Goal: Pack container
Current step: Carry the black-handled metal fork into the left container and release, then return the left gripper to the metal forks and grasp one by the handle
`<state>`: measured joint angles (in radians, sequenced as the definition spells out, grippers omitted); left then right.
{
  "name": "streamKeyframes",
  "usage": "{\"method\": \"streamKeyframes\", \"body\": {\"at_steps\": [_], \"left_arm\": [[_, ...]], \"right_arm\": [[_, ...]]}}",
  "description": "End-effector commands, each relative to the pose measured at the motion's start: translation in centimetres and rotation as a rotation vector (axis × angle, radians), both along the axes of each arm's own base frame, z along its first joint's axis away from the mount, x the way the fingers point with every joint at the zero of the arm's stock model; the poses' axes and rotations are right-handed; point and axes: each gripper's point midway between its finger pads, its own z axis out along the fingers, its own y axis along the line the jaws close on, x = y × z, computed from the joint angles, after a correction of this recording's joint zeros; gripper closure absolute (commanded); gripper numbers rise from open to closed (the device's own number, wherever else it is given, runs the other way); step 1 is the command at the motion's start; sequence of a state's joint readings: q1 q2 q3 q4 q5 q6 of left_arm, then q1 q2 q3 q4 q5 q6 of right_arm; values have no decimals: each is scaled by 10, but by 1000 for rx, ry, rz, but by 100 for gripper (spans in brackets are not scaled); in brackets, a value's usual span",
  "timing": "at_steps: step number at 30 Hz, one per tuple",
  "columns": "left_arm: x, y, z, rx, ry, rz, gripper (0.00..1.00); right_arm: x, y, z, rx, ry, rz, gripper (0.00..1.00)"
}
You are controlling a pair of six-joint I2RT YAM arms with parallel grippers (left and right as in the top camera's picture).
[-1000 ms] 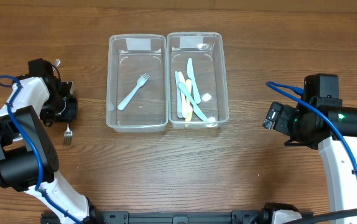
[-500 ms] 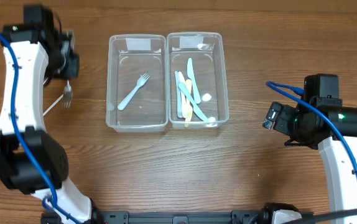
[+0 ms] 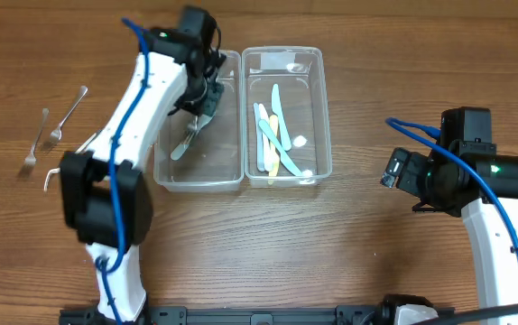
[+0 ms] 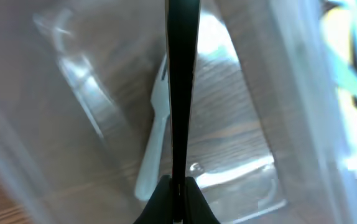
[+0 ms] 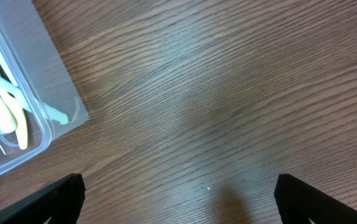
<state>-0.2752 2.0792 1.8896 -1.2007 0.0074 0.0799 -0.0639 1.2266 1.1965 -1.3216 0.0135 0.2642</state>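
Observation:
My left gripper hangs over the clear left container. It is shut on a thin metal fork, seen edge-on as a dark strip in the left wrist view between the jaws. A light-blue plastic fork lies in that container below it, and it also shows in the left wrist view. The clear right container holds several pastel plastic utensils. My right gripper is open and empty over bare wood, to the right of the containers.
On the table at the far left lie two metal forks. A small bent metal piece lies below them. The right container's corner shows in the right wrist view.
My left arm has lifted a metal fork from the table's left side and swung right with it, to above the left container. The right arm has not moved.

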Motion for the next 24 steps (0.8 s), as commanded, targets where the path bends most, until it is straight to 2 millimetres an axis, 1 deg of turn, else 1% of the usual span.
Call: {"method": "streamKeyframes", "body": {"at_steps": [1, 2, 3, 4, 5, 6, 8, 9, 10, 11, 12, 13, 14, 15, 16, 17, 18, 19, 21, 22, 24], "left_arm": [[-4, 1, -27, 24, 69, 11, 77], [-4, 1, -28, 24, 69, 11, 69], [-3, 0, -24, 22, 60, 10, 67], [-2, 0, -18, 19, 50, 10, 60], [-1, 1, -5, 17, 33, 11, 46], [-1, 1, 6, 15, 19, 12, 45], [-1, 9, 36, 18, -20, 15, 35], [-3, 18, 57, 28, -48, 29, 30], [-7, 31, 78, 45, -78, 52, 17], [-11, 46, 99, 57, -110, 80, 7], [-16, 63, 117, 63, -147, 115, 0], [-22, 76, 130, 62, -170, 137, 0], [-30, 100, 147, 58, -199, 188, 0], [-36, 116, 155, 54, -210, 225, 0], [-43, 137, 163, 47, -218, 276, 0], [-49, 156, 167, 43, -219, 327, 0], [-55, 180, 168, 50, -216, 391, 0], [-60, 202, 164, 57, -205, 449, 0], [-64, 223, 152, 66, -180, 494, 0], [-66, 234, 134, 72, -149, 513, 0], [-69, 241, 100, 80, -93, 512, 0]], "right_arm": [[0, 1, 6, 5, -27, 4, 0], [0, 1, 6, 5, -27, 4, 0], [0, 1, 6, 5, -27, 4, 0], [0, 1, 6, 5, -27, 4, 0], [0, 1, 6, 5, -27, 4, 0], [0, 1, 6, 5, -27, 4, 0], [0, 1, 6, 5, -27, 4, 0], [0, 1, 6, 5, -27, 4, 0], [0, 1, 6, 5, -27, 4, 0], [0, 1, 6, 5, -27, 4, 0], [0, 1, 6, 5, -27, 4, 0], [0, 1, 6, 5, -28, 4, 0], [0, 1, 6, 5, -28, 4, 0], [0, 1, 6, 5, -28, 4, 0], [0, 1, 6, 5, -28, 4, 0], [0, 1, 6, 5, -28, 4, 0], [0, 1, 6, 5, -28, 4, 0], [1, 1, 6, 5, -29, 4, 0], [1, 1, 6, 5, -31, 4, 0], [1, 1, 6, 5, -31, 4, 0], [1, 1, 6, 5, -31, 4, 0]]}}
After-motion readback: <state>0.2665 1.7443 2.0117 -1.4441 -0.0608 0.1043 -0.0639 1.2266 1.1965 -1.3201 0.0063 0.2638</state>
